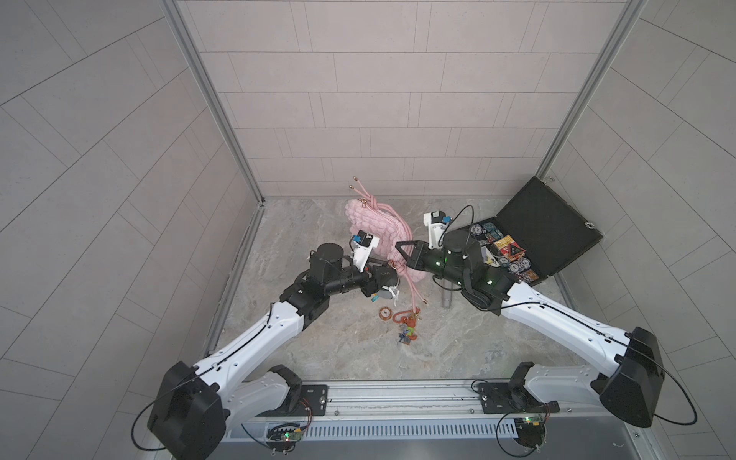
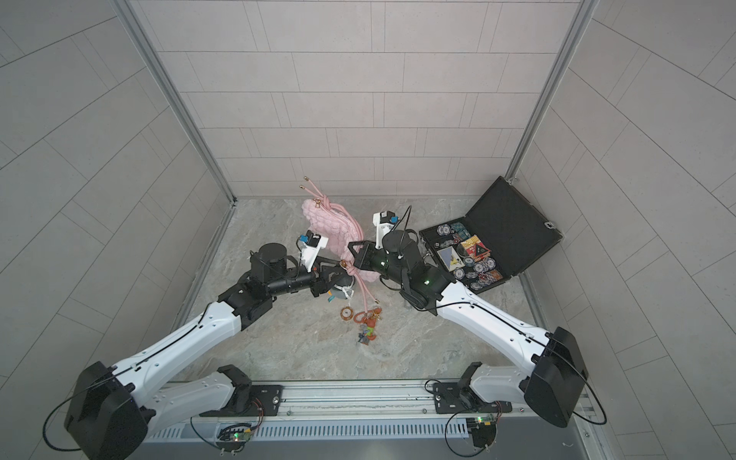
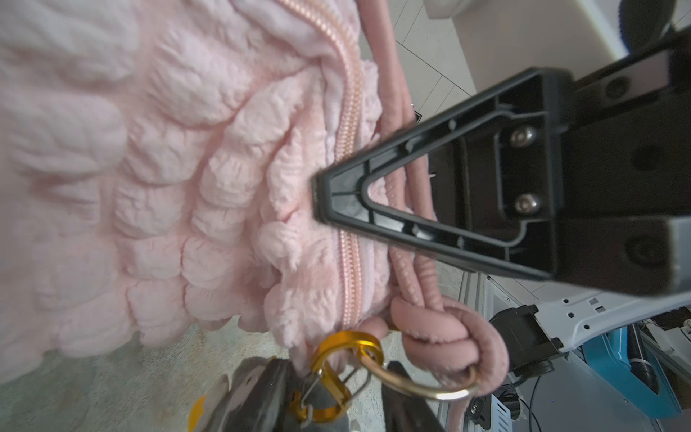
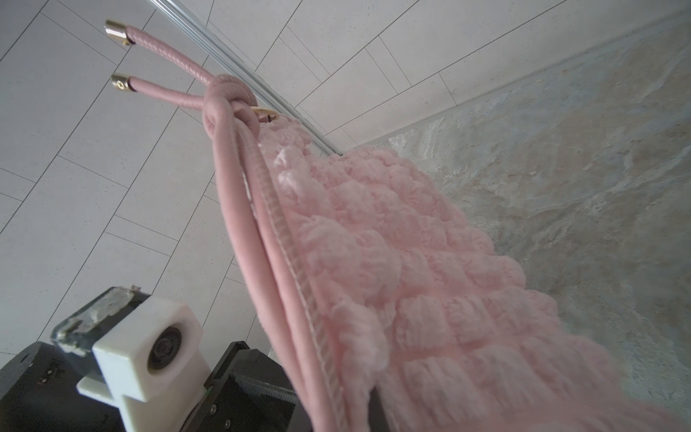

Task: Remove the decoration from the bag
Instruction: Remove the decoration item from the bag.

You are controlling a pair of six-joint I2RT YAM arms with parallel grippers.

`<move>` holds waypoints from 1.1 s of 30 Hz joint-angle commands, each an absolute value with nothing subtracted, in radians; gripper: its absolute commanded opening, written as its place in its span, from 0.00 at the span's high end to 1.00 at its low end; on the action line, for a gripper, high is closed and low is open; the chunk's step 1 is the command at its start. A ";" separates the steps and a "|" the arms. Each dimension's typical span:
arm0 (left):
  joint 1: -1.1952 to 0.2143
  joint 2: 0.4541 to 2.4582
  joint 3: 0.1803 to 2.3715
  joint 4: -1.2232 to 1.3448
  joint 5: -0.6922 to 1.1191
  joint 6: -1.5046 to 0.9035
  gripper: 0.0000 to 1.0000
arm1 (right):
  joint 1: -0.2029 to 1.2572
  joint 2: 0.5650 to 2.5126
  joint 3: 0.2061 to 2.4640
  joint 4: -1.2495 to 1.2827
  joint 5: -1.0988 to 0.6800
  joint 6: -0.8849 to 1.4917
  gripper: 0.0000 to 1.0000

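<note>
Only the left wrist view shows the gold carabiner [image 3: 346,338] between the cropped fingers of the left gripper [image 3: 332,377]; their grip is unclear. Mid-frame in both top views, the pink quilted handbag [image 1: 372,227] is pinched by the closed right gripper [image 1: 399,245].

Left arm [image 1: 255,330], right arm [image 1: 557,314] reach inward, wrists close; left jaws apart, right jaws clamped.

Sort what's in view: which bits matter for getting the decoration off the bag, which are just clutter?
Job:
bag, pinched by the right gripper
gold carabiner at its zipper end, between the jaws of the left gripper
gray charm under that gripper

Clutter:
black briefcase, poker chips
gray cylinder
orange ring
orange charm cluster by the cord ends; attachment unclear
</note>
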State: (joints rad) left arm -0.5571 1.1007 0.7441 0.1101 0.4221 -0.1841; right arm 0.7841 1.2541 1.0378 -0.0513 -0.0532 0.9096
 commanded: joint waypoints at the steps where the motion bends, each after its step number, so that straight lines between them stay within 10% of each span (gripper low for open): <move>1: -0.562 1.109 0.738 0.141 0.413 -0.174 0.57 | 0.782 1.202 1.024 0.016 -0.058 0.925 1.00; 25: -0.573 1.134 0.761 0.142 0.422 -0.245 1.00 | 0.781 1.166 0.969 0.055 -0.063 0.919 1.00; 33: -0.572 1.117 0.818 0.032 0.379 -0.251 1.00 | 0.781 1.160 0.966 0.027 -0.082 0.790 1.00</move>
